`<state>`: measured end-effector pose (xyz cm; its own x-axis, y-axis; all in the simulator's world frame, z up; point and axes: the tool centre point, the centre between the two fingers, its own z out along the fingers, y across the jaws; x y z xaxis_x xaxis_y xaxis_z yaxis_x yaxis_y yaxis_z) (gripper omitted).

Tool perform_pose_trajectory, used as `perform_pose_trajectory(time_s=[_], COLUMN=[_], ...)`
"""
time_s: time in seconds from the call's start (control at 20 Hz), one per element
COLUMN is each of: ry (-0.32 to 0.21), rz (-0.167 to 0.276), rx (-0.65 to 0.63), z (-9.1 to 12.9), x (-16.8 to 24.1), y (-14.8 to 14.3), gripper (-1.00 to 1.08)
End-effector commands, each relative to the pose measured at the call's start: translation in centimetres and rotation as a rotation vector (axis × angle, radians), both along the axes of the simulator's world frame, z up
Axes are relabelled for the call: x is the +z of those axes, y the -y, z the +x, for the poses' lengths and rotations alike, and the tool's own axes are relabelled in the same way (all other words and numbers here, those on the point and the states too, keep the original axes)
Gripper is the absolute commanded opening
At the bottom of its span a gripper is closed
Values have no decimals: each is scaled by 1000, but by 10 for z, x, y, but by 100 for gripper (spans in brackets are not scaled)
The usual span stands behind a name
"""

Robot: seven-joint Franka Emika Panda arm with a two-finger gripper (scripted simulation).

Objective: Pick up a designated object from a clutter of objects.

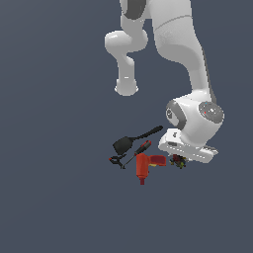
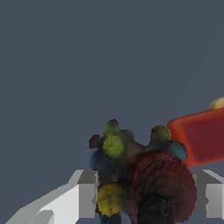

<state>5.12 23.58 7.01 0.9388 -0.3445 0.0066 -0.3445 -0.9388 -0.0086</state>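
**Operator:** Report the scene, from the exterior view's left to its right.

**Arm:** The clutter begins with the small black tool (image 1: 116, 160). Next is the black spatula (image 1: 129, 142), its handle pointing up toward the exterior view's right. The red-handled screwdriver (image 1: 142, 147) lies just beside it. Below that is the red power drill (image 1: 146, 167). Furthest right is the multicoloured lump (image 1: 178, 161), just beside the drill and directly under my wrist. All rest on the dark floor (image 1: 54, 197).

**Operator:** Claw status?

**Arm:** My gripper (image 2: 146, 194) is lowered over the lump (image 2: 140, 175). The wrist view shows one finger (image 2: 83, 194) on each side of it, spread wide. The lump fills the gap between them. I cannot tell whether either finger touches it. The drill's red body (image 2: 202, 136) sits close behind the lump.
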Motion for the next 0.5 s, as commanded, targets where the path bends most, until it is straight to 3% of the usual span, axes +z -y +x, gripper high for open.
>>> perform_pose_trajectory(time_s=[0.0, 0.45], ry=[2, -2], rz=[1, 0], rx=[-1, -1], z=[4, 23], x=[19, 108], y=[5, 29], gripper=[-100, -100])
